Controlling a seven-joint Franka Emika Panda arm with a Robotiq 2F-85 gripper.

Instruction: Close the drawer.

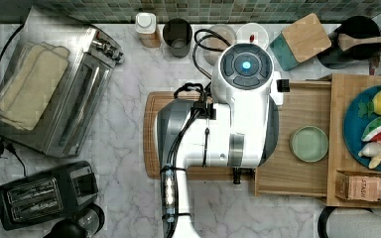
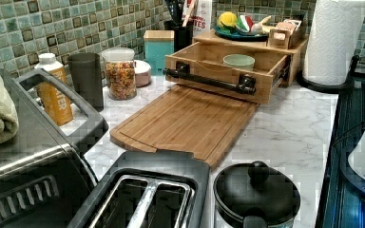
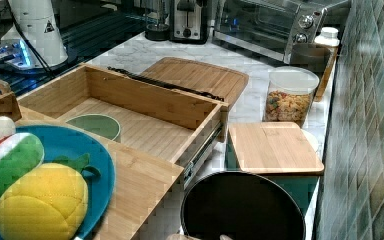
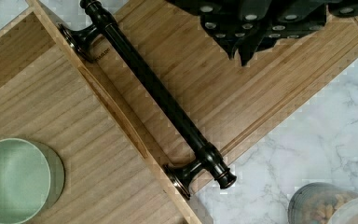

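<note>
Wrist view shows the gripper (image 4: 261, 28) above the cutting board (image 4: 242, 93), apart from the drawer's black handle (image 4: 158, 93); its fingers are clenched. The drawer (image 2: 218, 71) stands pulled out of the wooden stand (image 2: 252, 45), a green bowl (image 2: 238, 61) inside.

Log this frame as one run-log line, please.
drawer: open, pulled out | green bowl: inside drawer | handle: untouched | hand: above cutting board, clear of handle
</note>
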